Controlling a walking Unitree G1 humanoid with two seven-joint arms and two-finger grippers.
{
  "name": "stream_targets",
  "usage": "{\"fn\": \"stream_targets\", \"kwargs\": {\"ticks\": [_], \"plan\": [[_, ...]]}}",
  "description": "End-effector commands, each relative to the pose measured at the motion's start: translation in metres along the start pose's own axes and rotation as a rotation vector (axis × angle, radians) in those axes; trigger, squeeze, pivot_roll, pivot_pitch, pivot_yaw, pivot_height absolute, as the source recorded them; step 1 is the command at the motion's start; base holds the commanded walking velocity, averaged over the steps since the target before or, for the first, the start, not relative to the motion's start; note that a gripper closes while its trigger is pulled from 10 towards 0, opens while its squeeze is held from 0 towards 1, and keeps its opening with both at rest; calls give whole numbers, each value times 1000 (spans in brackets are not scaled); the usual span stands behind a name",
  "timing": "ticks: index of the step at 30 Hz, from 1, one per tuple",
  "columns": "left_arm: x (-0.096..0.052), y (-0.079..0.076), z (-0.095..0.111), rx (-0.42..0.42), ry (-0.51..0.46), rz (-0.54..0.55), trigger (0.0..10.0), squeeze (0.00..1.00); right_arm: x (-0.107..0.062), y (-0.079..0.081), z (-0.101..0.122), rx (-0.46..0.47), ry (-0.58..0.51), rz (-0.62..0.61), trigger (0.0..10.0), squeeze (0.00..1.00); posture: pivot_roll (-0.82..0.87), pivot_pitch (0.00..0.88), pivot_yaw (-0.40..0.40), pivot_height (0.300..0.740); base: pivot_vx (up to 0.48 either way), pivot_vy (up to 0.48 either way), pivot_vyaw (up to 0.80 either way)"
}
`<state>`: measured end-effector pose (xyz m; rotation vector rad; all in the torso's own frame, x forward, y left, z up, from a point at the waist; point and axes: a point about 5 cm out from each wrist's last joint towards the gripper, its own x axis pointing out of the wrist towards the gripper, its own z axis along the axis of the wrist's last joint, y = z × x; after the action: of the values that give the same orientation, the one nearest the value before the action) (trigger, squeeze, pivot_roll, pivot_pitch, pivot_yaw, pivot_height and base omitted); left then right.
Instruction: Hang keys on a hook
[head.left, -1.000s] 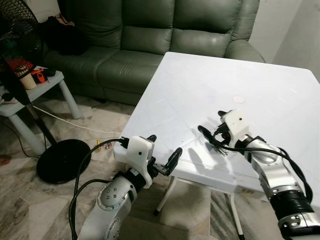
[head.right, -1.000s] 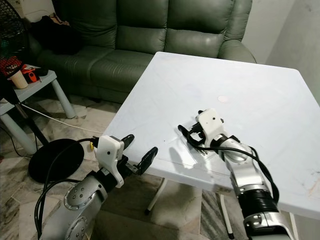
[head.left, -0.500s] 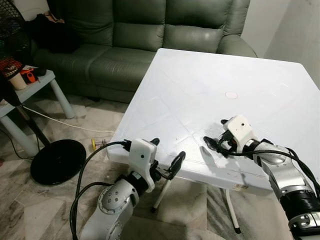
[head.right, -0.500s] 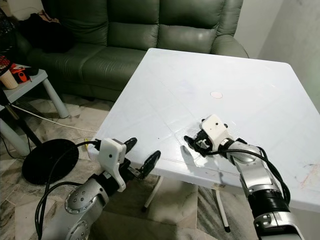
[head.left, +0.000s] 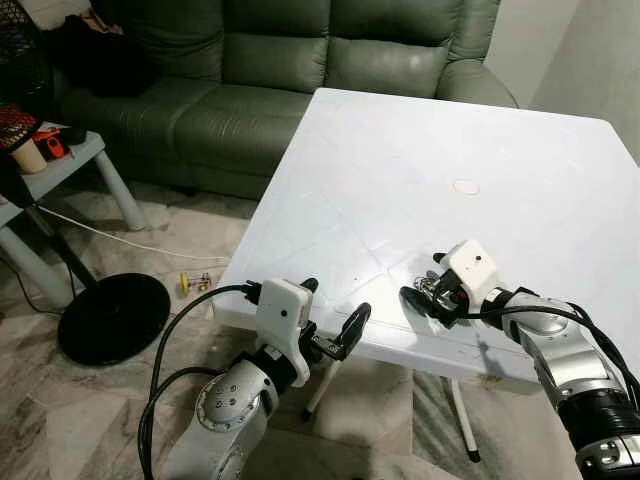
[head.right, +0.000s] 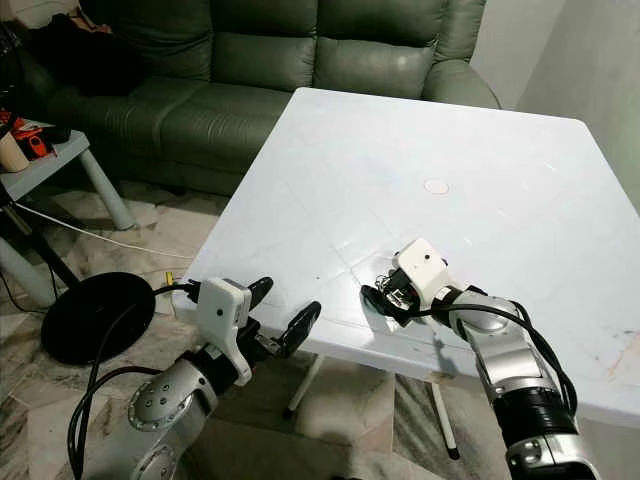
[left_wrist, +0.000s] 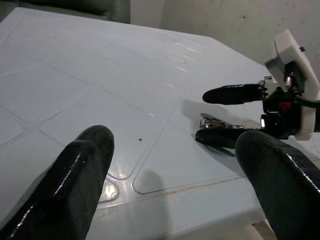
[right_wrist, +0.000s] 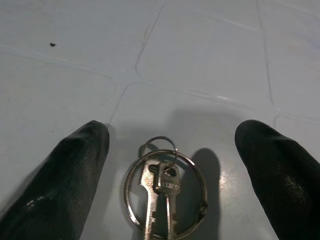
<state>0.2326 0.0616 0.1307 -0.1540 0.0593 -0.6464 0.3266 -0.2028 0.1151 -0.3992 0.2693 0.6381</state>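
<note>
Green sofa (head.left: 300, 60) at twelve o'clock, white table (head.left: 400, 180) in front of it. Left gripper (head.left: 330, 318) hangs at the table's near edge, seven o'clock, fingers spread wide. Right gripper (head.left: 425, 290) sits low on the tabletop at four o'clock, fingers wide apart, with the keys (right_wrist: 165, 197) lying flat between them, untouched.

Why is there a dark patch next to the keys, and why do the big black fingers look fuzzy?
Right wrist view: the keys lie flat on the white table, the gripper casting a soft shadow, with a small shiny glare spot beside them; the near fingers are out of focus. Left wrist view: the left gripper's fingers are blurred too, while the right gripper beyond looks sharper.
</note>
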Motion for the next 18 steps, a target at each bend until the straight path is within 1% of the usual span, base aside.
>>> {"fn": "stream_targets", "kwargs": {"ticks": [1,2,3,5,6,8,9,10,11,12,13,14,15,17,18], "plan": [[0,-1,3,-6,-7,0,10000,0,1,5,-3,21,21,31,6745,0,19,127,-34,715,0,0,0],[0,-1,3,-6,-7,1,10000,0,1,4,-3,25,28,28,7373,0,19,127,-34,715,0,0,0],[0,-1,3,-7,-8,2,10000,0,0,4,-4,36,43,35,3608,0,18,127,-35,715,0,0,0],[0,-1,4,-7,-8,3,10000,0,-1,4,-4,38,49,40,3647,0,17,127,-36,715,0,0,0],[0,-1,4,-8,-9,5,10000,0,-2,4,-3,65,48,54,2902,0,17,127,-36,715,0,0,0],[0,-1,4,-8,-11,6,10000,0,-3,5,-3,99,45,74,2902,0,17,127,-36,715,0,0,0],[0,-1,4,-9,-11,7,10000,0,-3,5,-3,113,49,83,2431,0,14,128,-38,715,0,0,0],[0,-1,4,-9,-11,7,10000,0,-3,5,-3,113,49,83,2431,0,14,128,-38,715,0,0,0],[0,-2,4,-10,-11,8,10000,0,-4,5,-4,116,54,84,2667,0,14,130,-38,715,0,0,0],[0,-2,4,-11,-11,8,10000,0,-4,5,-4,120,56,81,2471,0,14,130,-40,715,0,0,0],[0,-2,4,-11,-11,8,10000,0,-5,5,-3,122,52,83,196,0,14,130,-40,715,0,0,0],[0,-2,4,-11,-11,8,10000,0,-5,5,-3,117,53,75,1137,0,14,130,-40,715,0,0,0],[0,-2,4,-11,-10,8,10000,0,-5,4,-3,116,54,68,1098,0,14,130,-40,715,0,0,0],[0,-2,4,-11,-11,10,10000,0,-5,5,-3,121,56,78,0,0,14,130,-40,715,0,0,0],[0,-2,4,-10,-11,10,10000,0,-5,5,-3,118,58,76,745,0,14,130,-40,715,0,0,0]]}}
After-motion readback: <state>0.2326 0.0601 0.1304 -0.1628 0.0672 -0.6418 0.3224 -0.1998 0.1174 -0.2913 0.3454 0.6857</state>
